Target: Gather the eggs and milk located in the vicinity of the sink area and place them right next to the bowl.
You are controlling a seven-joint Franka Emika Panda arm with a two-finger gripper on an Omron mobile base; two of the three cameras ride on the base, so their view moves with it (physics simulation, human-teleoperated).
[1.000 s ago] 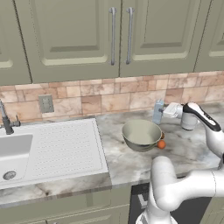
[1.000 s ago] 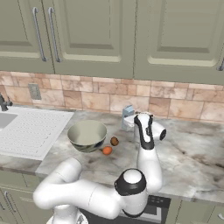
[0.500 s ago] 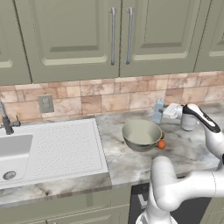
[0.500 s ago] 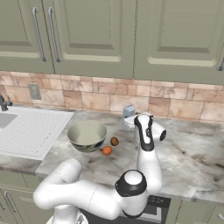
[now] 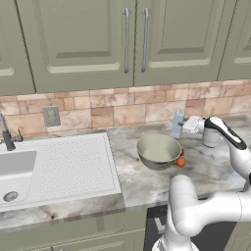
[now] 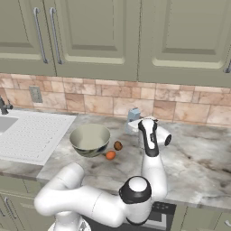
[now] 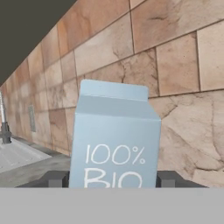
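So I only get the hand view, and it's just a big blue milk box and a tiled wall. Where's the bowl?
Observer: The bowl sits on the counter, left of the milk carton in the left base view, with a gap between them.
Operator: Are there eggs too?
Observer: Yes, two. An orange egg and a browner egg lie on the counter close to the bowl's right side.
Operator: Is the milk up in the air?
Observer: It doesn't look like it. It seems to stand on the counter by the wall, and the end effector comes at it from the right.
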